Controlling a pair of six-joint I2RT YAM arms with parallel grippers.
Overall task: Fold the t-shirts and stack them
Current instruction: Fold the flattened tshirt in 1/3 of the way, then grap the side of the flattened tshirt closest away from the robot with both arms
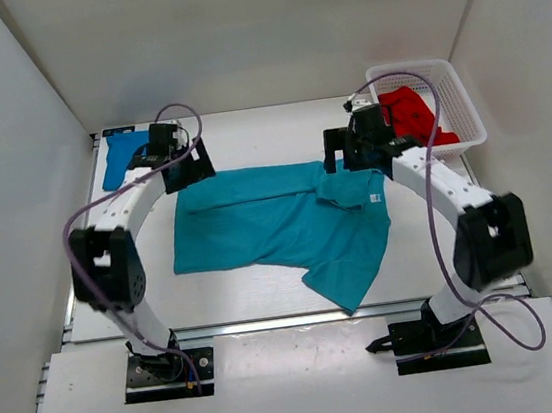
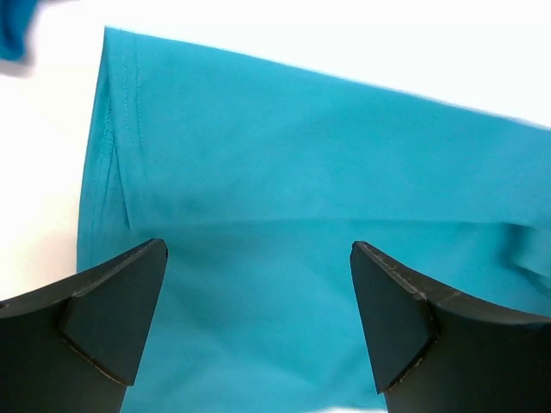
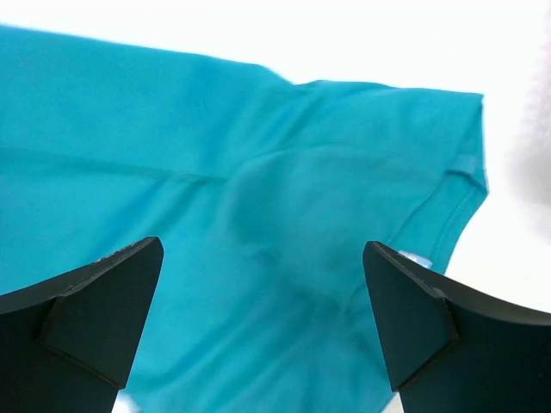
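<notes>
While the teal collared cloth t-shirt [image 1: 279,228] lies spread, barely folded, beneath the wide-open, empty left gripper [image 2: 258,258] and right gripper [image 3: 263,254], the bright red cloth t-shirt [image 1: 407,110] sits in a white plastic mesh basket [image 1: 467,110] beyond the right jaws, and the royal blue cloth t-shirt [image 1: 121,157] lies beyond the left; nothing looks stacked yet.

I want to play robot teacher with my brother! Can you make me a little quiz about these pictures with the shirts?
1. True or false: the red shirt lies in the white basket.
2. Which one lies spread out in the middle of the table? A) the blue shirt B) the teal shirt C) the red shirt
3. Fill in: the jaws of both arms, over the teal shirt, stand ____.
Key: 1 true; 2 B; 3 open.
</notes>
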